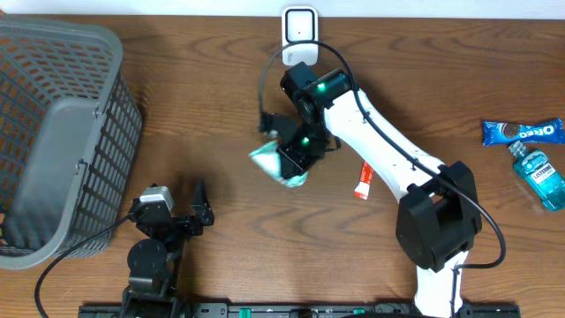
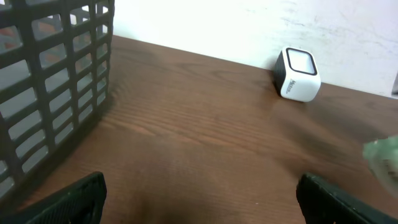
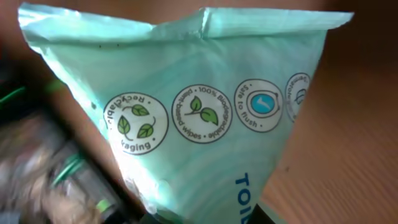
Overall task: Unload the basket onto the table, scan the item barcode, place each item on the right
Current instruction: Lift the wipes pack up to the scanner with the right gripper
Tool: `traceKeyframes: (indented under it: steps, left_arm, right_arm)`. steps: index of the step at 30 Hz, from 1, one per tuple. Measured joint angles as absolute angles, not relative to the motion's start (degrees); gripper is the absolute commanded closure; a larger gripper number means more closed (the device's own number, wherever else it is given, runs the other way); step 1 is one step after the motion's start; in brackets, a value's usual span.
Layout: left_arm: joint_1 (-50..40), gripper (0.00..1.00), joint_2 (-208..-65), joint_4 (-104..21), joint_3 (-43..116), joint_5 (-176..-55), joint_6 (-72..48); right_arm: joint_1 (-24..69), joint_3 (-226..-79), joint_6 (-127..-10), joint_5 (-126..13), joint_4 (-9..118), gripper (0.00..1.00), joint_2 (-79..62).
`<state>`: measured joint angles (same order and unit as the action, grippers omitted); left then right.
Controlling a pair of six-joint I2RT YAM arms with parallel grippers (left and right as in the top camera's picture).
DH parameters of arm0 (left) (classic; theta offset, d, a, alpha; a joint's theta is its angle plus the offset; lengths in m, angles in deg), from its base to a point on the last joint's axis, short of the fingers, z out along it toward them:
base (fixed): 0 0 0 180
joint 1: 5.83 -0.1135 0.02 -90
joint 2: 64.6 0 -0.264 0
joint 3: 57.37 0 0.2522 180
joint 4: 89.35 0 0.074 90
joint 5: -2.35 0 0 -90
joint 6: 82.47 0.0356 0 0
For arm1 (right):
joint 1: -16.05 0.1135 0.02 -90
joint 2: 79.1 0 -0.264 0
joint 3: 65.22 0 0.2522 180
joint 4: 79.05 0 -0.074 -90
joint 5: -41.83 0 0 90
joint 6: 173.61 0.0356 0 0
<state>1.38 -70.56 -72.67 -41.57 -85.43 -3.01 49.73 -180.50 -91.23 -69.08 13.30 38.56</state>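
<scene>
A mint-green pack of wipes (image 1: 267,162) hangs above the middle of the table, with my right gripper (image 1: 297,148) shut on it. In the right wrist view the pack (image 3: 205,112) fills the frame, showing round leaf icons and blue lettering; no barcode shows on this face. My right gripper (image 3: 208,216) clamps its upper end. The white scanner (image 1: 299,25) stands at the table's far edge, just beyond the pack. It also shows in the left wrist view as the scanner (image 2: 298,74), with the pack's edge (image 2: 382,155) at the right. My left gripper (image 1: 201,208) rests open at the front left, holding nothing.
A grey plastic basket (image 1: 62,132) fills the left side, close to my left gripper (image 2: 202,202). A red and white tube (image 1: 363,181) lies under the right arm. A blue Oreo pack (image 1: 523,132) and a blue mouthwash bottle (image 1: 540,175) lie at the far right.
</scene>
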Motion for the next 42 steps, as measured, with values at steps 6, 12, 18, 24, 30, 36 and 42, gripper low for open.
traceKeyframes:
  steps: [6,12,18,24,30,36,42]
  left_arm:
    - [1.4,0.02,-70.6,-72.6,-41.6,-85.4,-3.0]
    - [1.4,0.02,-70.6,-72.6,-41.6,-85.5,-3.0]
    - [1.4,0.02,-70.6,-72.6,-41.6,-85.4,-3.0]
    - [1.4,0.02,-70.6,-72.6,-41.6,-85.4,-3.0]
    - [1.4,0.02,-70.6,-72.6,-41.6,-85.4,-3.0]
    - [1.4,0.02,-70.6,-72.6,-41.6,-85.4,-3.0]
    - [1.4,0.02,-70.6,-72.6,-41.6,-85.4,-3.0]
  right_arm:
    - [49.6,-180.5,-76.2,-56.5,20.7,0.99,38.6]
    - [49.6,-180.5,-69.0,-48.3,29.7,0.99,39.8]
    - [48.7,-180.5,-68.1,-45.3,36.1,0.99,46.1]
    - [46.8,-181.5,-68.1,-44.7,43.2,0.99,49.3]
    - [42.5,-191.2,-67.9,-44.3,47.2,0.99,53.0]
    - [40.1,-204.3,-67.7,-43.5,47.7,0.99,61.1]
    - [40.5,-217.5,-67.7,-43.1,47.9,0.99,70.7]
